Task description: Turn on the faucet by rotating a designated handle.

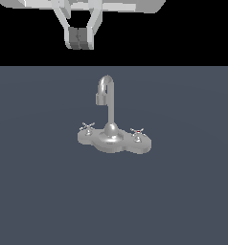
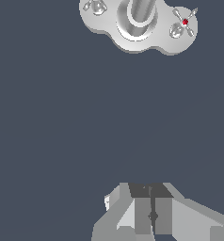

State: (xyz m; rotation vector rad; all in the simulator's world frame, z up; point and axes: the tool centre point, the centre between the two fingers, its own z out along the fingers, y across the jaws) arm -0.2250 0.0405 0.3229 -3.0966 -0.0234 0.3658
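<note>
1. The gripper (image 1: 78,38) hangs at the top of the exterior frame, left of centre, against the black band above the floor. Its two fingers (image 1: 74,37) are pressed together with no gap visible between them and nothing held.
2. The faucet (image 1: 111,127) stands on the dark blue-grey floor (image 1: 39,191) near the middle of the exterior frame, below the gripper and a little to its right, well apart from it.
3. Its gooseneck spout (image 1: 106,91) rises upright from the lumpy oval base (image 1: 113,142) and curls over toward the exterior view's left, the outlet facing down.
4. The handle (image 1: 87,127), a small all-silver cross, sits on the base at the exterior view's left of the spout.
5. The matching cross knob with a red dot (image 1: 137,132) sits on the base at the exterior view's right of the spout.
6. In the wrist view the closed fingers (image 2: 143,212) fill the lower centre of the frame, a thin dark seam running between them.
7. The faucet base (image 2: 137,44) lies at the upper edge of that frame, the red-dotted knob (image 2: 185,22) clear at upper right. The silver handle (image 2: 94,6) is cut off by the frame's top edge.
8. Bare floor (image 2: 48,132) separates the fingers from the faucet.
</note>
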